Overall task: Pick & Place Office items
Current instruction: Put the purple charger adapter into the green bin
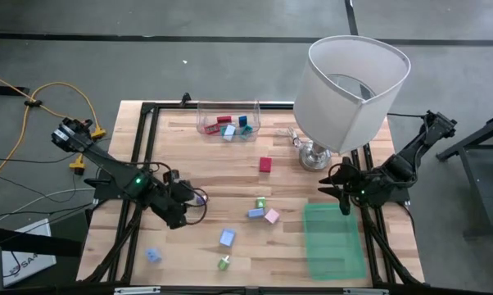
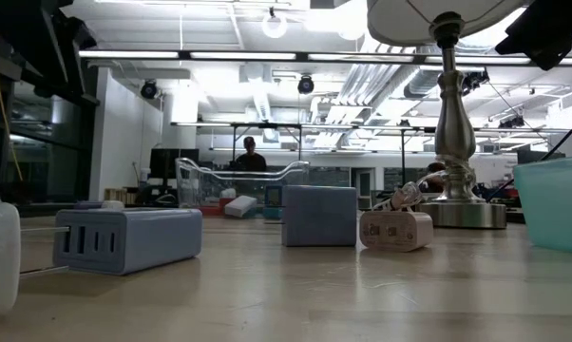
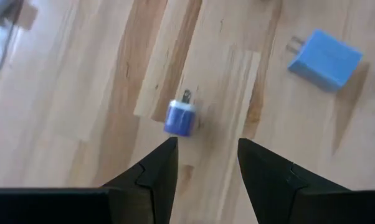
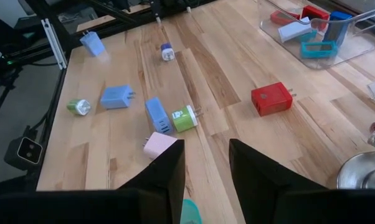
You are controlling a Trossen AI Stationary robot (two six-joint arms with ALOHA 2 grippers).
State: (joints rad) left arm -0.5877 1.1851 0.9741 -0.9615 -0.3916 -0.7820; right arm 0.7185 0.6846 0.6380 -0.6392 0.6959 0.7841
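The office items are tiny plug-like blocks lying flat on the wooden table. A purple-blue one [image 3: 180,119] lies just past my open left gripper [image 3: 206,147], near the table's left side [image 1: 200,197]; the fingers do not touch it. A light blue one [image 3: 325,59] lies farther off. Mid-table lie a red block [image 1: 265,165], a green one [image 1: 260,202], a blue one [image 1: 255,213] and a pink one [image 1: 272,216]. My right gripper [image 4: 206,149] hovers open beside the lamp base, holding nothing.
A big white lamp [image 1: 353,86] stands at the far right. A clear tray [image 1: 228,123] at the far edge holds red, blue and teal pieces. A green bin [image 1: 332,242] sits near right. More pieces [image 1: 227,238] [image 1: 152,256] lie near the front. A person [image 2: 251,157] stands beyond the table.
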